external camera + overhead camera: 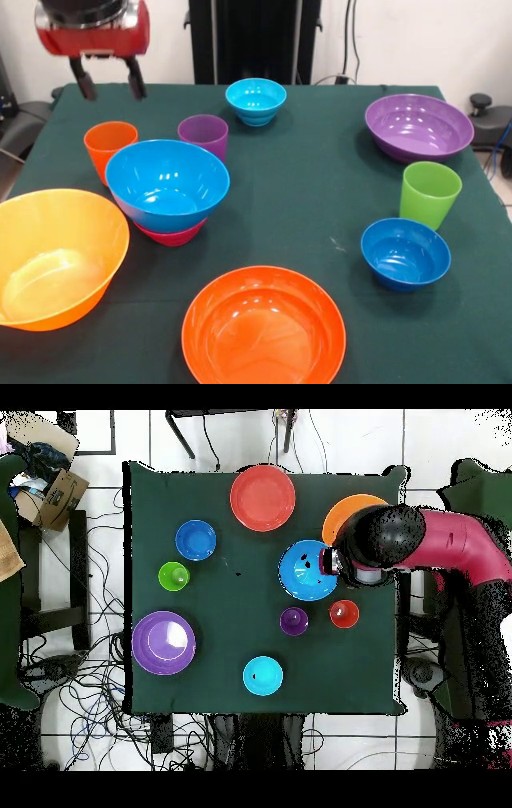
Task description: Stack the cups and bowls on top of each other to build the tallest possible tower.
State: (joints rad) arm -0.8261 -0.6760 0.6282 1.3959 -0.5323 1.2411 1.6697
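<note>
My gripper (110, 86) hangs open and empty above the left side of the table. The purple cup (202, 134) (293, 621) stands beside the orange cup. A sky-blue bowl (166, 184) (305, 571) rests on a small magenta bowl (170, 235). The yellow-orange bowl (56, 256) (345, 512) sits at the near left, partly under the arm in the overhead view. Standing alone are the orange-red bowl (264, 328), purple bowl (418, 126), cyan bowl (255, 101), dark blue bowl (405, 253) and green cup (430, 194).
Everything stands on a dark green tablecloth (320, 192). The red arm (440, 544) reaches in over one table edge. A cardboard box (62, 494) and loose cables (95, 674) lie on the floor beside the table.
</note>
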